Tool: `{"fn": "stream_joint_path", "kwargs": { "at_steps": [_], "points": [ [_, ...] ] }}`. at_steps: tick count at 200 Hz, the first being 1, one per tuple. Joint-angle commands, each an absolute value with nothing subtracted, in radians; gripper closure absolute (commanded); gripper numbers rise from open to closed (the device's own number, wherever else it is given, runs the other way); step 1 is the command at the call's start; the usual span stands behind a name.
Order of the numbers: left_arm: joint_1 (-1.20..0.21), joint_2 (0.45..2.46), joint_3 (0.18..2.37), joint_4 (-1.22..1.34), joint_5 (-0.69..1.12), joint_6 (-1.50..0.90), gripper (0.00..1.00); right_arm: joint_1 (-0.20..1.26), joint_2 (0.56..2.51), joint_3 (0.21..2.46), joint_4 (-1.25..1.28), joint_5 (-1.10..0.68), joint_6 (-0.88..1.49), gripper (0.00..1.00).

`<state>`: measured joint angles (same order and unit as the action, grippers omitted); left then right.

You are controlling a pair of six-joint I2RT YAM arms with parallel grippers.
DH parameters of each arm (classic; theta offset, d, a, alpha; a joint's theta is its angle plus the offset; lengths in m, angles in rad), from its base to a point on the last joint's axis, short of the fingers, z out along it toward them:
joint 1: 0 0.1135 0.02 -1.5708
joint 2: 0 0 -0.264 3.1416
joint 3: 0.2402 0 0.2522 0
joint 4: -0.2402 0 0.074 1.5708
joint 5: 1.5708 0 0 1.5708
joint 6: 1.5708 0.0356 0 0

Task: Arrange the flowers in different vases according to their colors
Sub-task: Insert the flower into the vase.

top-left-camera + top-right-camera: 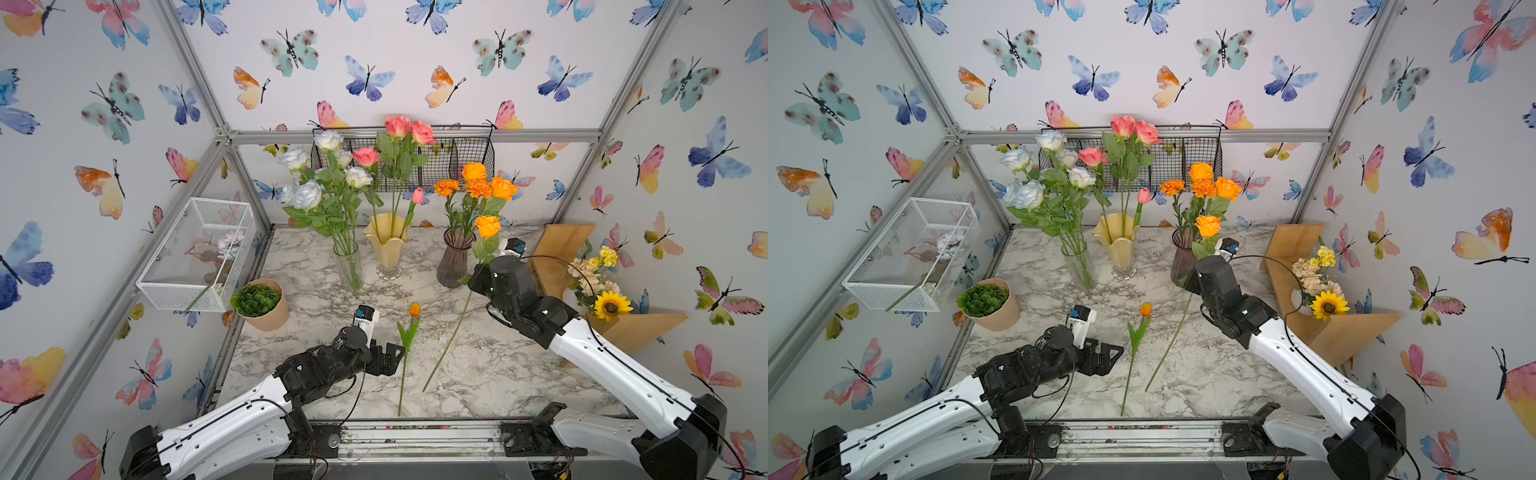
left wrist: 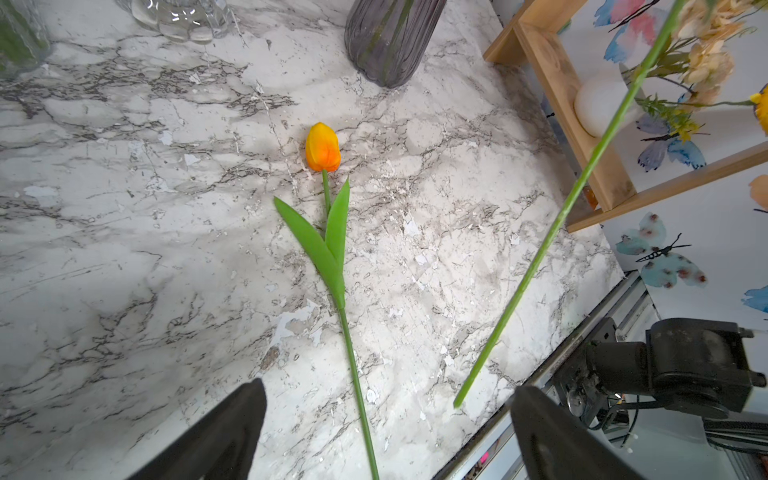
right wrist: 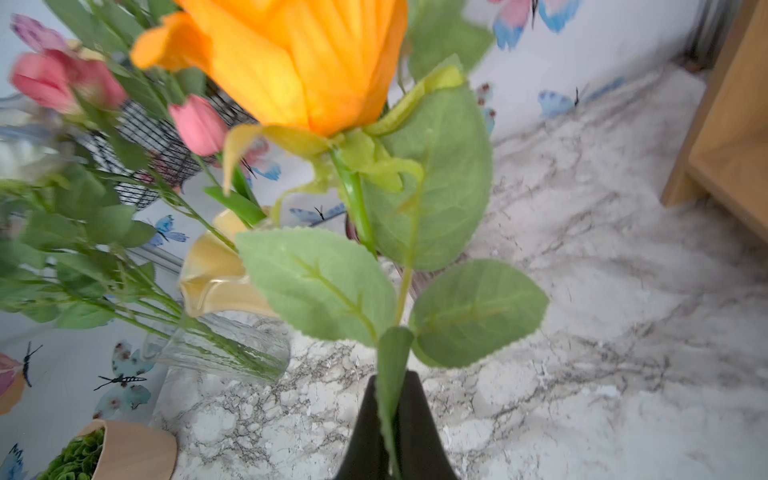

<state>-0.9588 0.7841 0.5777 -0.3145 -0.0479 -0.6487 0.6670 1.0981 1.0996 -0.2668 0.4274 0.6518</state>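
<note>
My right gripper (image 3: 392,386) is shut on the stem of an orange rose (image 1: 488,225), just below its leaves. The rose is held slanted beside the ribbed purple vase (image 1: 455,262), which holds orange flowers (image 1: 478,183). An orange tulip (image 1: 414,309) lies flat on the marble table (image 1: 316,316). My left gripper (image 2: 386,386) is open just above the tulip's lower stem, one finger on each side. White roses (image 1: 307,193) stand in the clear glass vase (image 1: 349,266). Pink roses (image 1: 397,124) stand in the yellow vase (image 1: 387,249).
A potted succulent (image 1: 259,303) stands at the table's left edge under a white wire basket (image 1: 199,253). A wooden shelf (image 1: 565,249) with a sunflower bouquet (image 1: 602,286) fills the right side. A black wire basket (image 1: 449,162) hangs on the back wall.
</note>
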Motion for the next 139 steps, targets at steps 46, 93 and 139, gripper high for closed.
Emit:
{"fn": "stream_joint_path", "kwargs": {
  "at_steps": [46, 93, 139],
  "points": [
    [-0.963, 0.753, 0.665, -0.423, -0.054, -0.742, 0.01, 0.664, 0.961, 1.179, -0.046, 0.394, 0.209, 0.98],
    [-0.99, 0.719, 0.739, -0.5, -0.088, -0.766, 0.01, 0.664, 1.023, 1.299, 0.085, 0.399, 0.04, 0.97],
    [-0.996, 0.674, 0.707, -0.522, -0.137, -0.774, 0.01, 0.664, 1.201, 1.489, 0.222, 0.395, -0.084, 0.97]
  ]
}}
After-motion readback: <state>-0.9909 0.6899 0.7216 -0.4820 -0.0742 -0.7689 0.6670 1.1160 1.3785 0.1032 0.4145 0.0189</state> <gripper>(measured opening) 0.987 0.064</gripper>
